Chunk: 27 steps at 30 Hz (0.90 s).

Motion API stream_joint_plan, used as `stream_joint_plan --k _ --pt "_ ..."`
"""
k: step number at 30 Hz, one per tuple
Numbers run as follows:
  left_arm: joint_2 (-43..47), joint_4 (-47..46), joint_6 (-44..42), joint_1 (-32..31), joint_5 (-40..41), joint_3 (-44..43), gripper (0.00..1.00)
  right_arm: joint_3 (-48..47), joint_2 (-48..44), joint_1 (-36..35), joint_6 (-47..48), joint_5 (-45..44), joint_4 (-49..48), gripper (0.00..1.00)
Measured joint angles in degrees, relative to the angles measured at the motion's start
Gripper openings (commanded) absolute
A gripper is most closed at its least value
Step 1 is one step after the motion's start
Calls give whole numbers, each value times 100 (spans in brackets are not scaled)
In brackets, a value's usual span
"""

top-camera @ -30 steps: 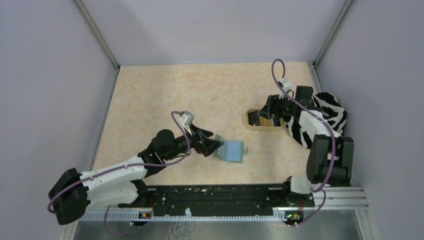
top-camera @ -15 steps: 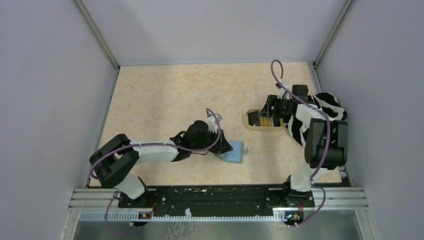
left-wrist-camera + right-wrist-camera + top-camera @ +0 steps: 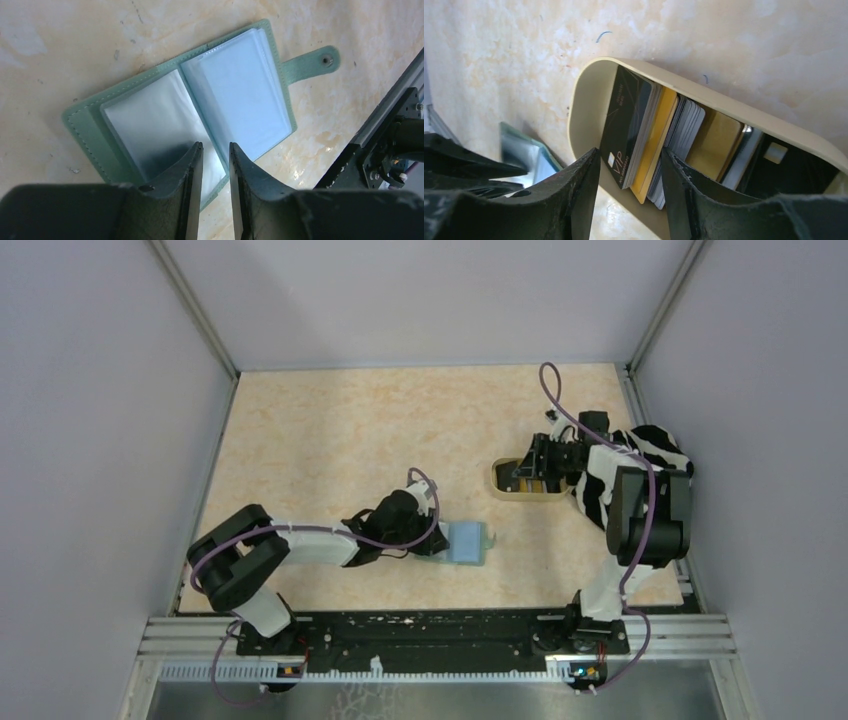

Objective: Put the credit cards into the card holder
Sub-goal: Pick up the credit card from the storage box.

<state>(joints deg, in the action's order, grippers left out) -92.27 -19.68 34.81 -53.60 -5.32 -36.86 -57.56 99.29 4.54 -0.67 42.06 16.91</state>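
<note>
The card holder [image 3: 240, 95] lies open on the table, pale green with clear sleeves and a snap tab; in the top view the card holder [image 3: 470, 542] is near the middle. My left gripper [image 3: 215, 145] hovers low over its near edge, jaws narrowed to a slim gap with nothing pinched; from above the left gripper [image 3: 436, 538] covers the holder's left half. The credit cards [image 3: 626, 125], a black one in front with yellow and grey ones behind, stand on edge in the tan tray [image 3: 584, 100]. My right gripper [image 3: 630, 151] straddles several of them, open.
The tan tray [image 3: 520, 494] sits right of centre, with the right gripper [image 3: 532, 472] over it. A black and aluminium rail [image 3: 430, 635] runs along the near edge. Grey walls close in the table on three sides. A zebra-striped item lies beneath the right arm.
The left arm came down on the holder's left half, its jaws narrowing a lot. The right jaws closed in around the cards in the tray.
</note>
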Motion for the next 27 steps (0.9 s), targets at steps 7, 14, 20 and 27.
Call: stream_joint_plan --k 7,14,20,27 --pt "2 -409 9 0 -170 251 32 13 0 -2 -450 551 -197 46" --pt "17 -678 39 0 -326 275 31 90 4 -2 -896 763 -505 46" --pt "20 -868 160 0 -455 422 31 131 131 -11 -1150 841 -710 53" --pt "35 -962 208 0 -516 474 31 131 387 -79 -1154 839 -732 59"
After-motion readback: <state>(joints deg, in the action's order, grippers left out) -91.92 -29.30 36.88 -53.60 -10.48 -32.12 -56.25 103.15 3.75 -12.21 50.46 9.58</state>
